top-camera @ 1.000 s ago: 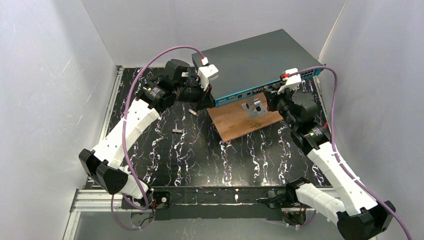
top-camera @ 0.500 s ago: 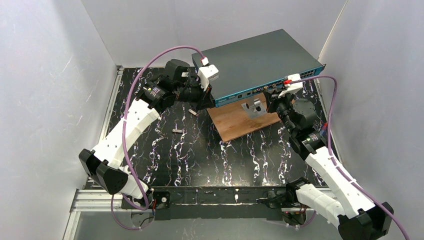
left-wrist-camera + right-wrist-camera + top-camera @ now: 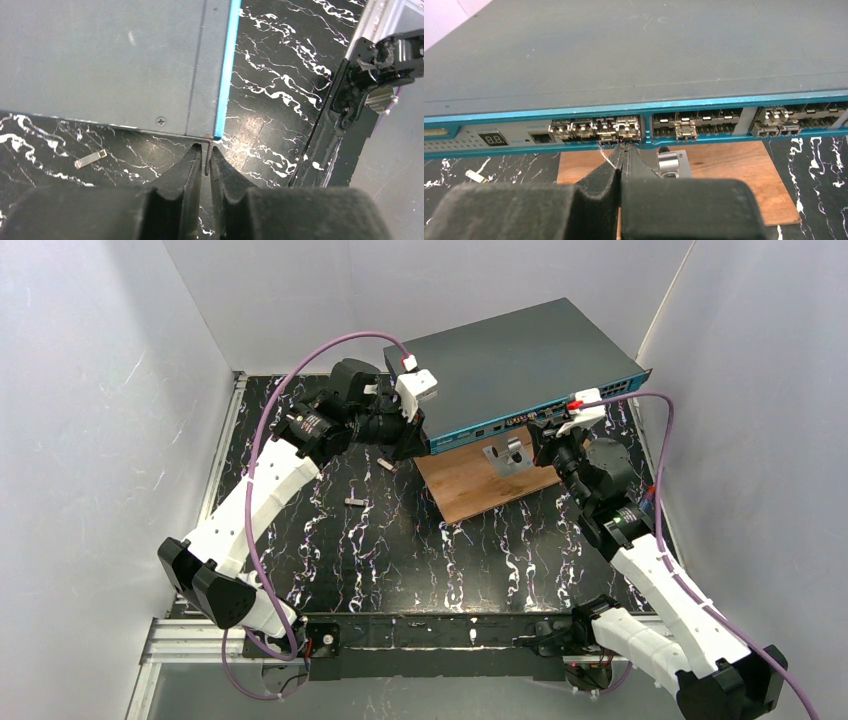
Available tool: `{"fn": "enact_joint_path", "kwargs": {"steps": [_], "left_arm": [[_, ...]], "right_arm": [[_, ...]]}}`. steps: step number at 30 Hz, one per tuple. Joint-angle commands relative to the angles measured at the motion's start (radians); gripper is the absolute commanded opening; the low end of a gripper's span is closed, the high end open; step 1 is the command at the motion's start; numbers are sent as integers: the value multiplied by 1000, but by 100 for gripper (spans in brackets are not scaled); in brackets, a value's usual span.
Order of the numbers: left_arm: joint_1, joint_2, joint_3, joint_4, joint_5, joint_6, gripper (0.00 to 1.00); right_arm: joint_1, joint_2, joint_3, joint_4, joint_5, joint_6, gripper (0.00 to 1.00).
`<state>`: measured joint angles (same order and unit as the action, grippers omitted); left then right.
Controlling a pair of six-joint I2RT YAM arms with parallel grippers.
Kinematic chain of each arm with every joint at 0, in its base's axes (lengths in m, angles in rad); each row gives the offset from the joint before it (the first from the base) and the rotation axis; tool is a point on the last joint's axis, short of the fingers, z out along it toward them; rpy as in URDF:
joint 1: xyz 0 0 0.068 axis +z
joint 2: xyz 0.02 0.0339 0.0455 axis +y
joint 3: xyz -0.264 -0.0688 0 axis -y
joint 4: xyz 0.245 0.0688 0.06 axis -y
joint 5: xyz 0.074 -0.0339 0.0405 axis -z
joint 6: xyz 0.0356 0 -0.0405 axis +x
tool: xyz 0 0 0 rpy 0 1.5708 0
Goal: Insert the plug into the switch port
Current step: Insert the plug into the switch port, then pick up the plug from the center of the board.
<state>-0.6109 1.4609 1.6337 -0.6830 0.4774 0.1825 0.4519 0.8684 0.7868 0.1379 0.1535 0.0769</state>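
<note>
Left end effector beside switch corner (close).

the left arm and the right arm have white ribbed shells on the links and black round joints. a purple cable runs along each arm to a white wrist block with a red mark. the left gripper has black, matt, wedge-shaped fingers

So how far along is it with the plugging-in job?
Nearly there, it seems. The right claw, shut, has its tips at a socket on the switch, so lining up looks done. The plug itself is too small to make out. The left claw sits at the switch's corner. Left: seating the plug, then letting go.
</note>
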Motion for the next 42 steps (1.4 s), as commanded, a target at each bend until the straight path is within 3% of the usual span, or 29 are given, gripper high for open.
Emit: {"fn": "enact_joint_path", "kwargs": {"steps": [1, 8, 16, 20, 25, 34, 42], "left_arm": [[-1, -15, 39, -15, -60, -20, 17], [-1, -61, 65, -9, -155, -37, 56], [0, -173, 6, -7, -321, -122, 73], [2, -267, -129, 18, -479, -217, 83], [22, -347, -292, -20, -648, -363, 97], [98, -363, -572, -3, -788, -602, 98], [216, -238, -625, 104, -640, -537, 98]], "right_arm": [[-6, -31, 7, -58, 23, -20, 6], [-5, -122, 43, -235, 41, -46, 19], [-5, -198, 84, -373, 69, -58, 43], [-5, -222, 97, -409, 81, -73, 56], [-5, -247, 89, -446, 111, -101, 62], [-5, -311, 66, -471, 163, -116, 86], [-5, -372, 51, -480, 196, -128, 92]]}}
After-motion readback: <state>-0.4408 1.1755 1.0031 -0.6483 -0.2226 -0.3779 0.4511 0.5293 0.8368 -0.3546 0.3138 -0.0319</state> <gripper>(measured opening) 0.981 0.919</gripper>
